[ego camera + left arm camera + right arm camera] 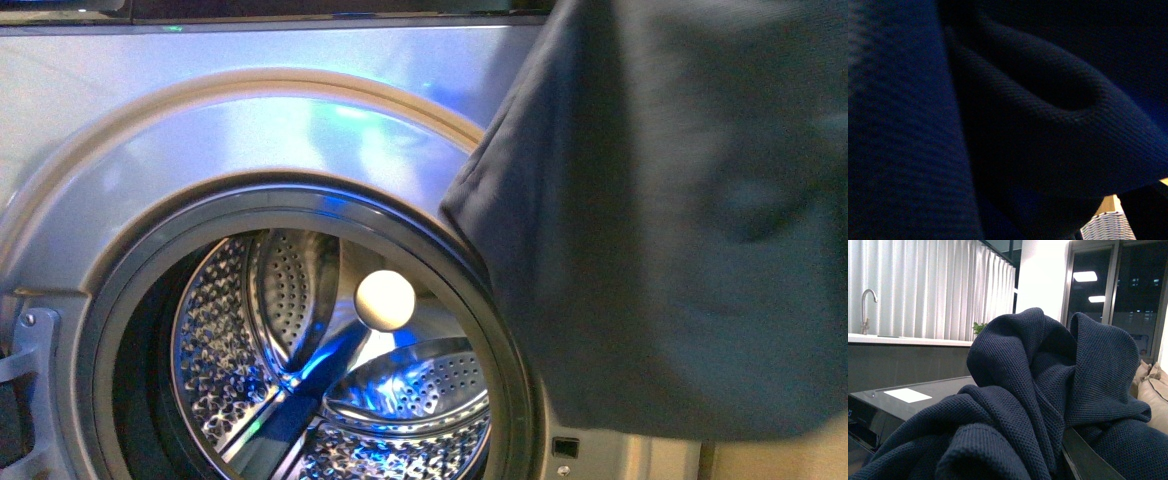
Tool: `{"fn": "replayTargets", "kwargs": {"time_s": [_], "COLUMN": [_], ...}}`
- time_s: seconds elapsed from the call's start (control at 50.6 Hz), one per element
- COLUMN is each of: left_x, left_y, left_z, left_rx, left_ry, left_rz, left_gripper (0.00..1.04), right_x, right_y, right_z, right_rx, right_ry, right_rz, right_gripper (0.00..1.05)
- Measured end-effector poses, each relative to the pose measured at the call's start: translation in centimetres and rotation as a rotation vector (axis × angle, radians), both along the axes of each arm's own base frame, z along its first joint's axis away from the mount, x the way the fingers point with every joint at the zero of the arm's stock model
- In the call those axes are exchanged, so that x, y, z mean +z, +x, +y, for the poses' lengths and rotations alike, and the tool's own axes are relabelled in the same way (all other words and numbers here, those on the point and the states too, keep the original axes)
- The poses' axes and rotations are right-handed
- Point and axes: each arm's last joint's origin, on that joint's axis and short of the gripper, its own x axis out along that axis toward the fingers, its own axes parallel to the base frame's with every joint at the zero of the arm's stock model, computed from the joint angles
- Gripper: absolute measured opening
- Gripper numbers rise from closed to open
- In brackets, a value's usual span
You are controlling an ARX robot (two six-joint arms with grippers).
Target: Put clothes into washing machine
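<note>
The clothes (680,220), a wide dark charcoal garment, hang in front of the washing machine (150,120) at the right of the front view, covering the right edge of its round port. The port stands open onto the perforated steel drum (300,380) inside the dark rubber seal (490,330). Neither gripper shows in the front view. Dark folds of the clothes (1038,130) fill the left wrist view and hide the left gripper's jaws. In the right wrist view bunched waffle-knit folds of the clothes (1033,390) bury the right gripper's jaws. Both grippers are shut on the clothes.
A door hinge bracket (30,350) sits at the port's left edge. A white woven basket (1108,227) shows under the fabric in the left wrist view. The right wrist view shows the machine's dark top (903,395), beige cushions (1153,390), curtains and a counter with a tap (868,295).
</note>
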Motion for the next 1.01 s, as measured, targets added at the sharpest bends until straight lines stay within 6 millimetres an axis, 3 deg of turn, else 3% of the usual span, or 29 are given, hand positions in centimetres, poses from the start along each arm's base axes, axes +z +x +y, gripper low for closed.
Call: {"fn": "replayTargets", "kwargs": {"time_s": [0.277, 0.534, 0.633, 0.811, 0.91, 1.009], "left_x": [0.2, 1.5, 1.4, 0.6, 0.5, 0.4], "left_y": [1.4, 3.0, 3.1, 2.9, 2.8, 2.7], "left_z": [-2.4, -2.1, -1.9, -1.7, -1.5, -1.2], "left_rx": [0.105, 0.231, 0.221, 0.199, 0.196, 0.197], "left_ry": [-0.027, -0.178, -0.206, -0.221, -0.226, -0.231], "left_rz": [0.033, 0.11, 0.121, 0.14, 0.141, 0.139], "left_gripper": [0.98, 0.98, 0.86, 0.51, 0.37, 0.23], "right_x": [0.0, 0.0, 0.0, 0.0, 0.0, 0.0], "right_y": [0.0, 0.0, 0.0, 0.0, 0.0, 0.0], "right_z": [0.0, 0.0, 0.0, 0.0, 0.0, 0.0], "right_rx": [-0.001, -0.001, -0.001, -0.001, -0.001, 0.0], "right_ry": [0.001, 0.001, 0.001, 0.001, 0.001, 0.0], "right_rz": [0.0, 0.0, 0.0, 0.0, 0.0, 0.0], "right_gripper": [0.12, 0.12, 0.12, 0.12, 0.12, 0.24]}}
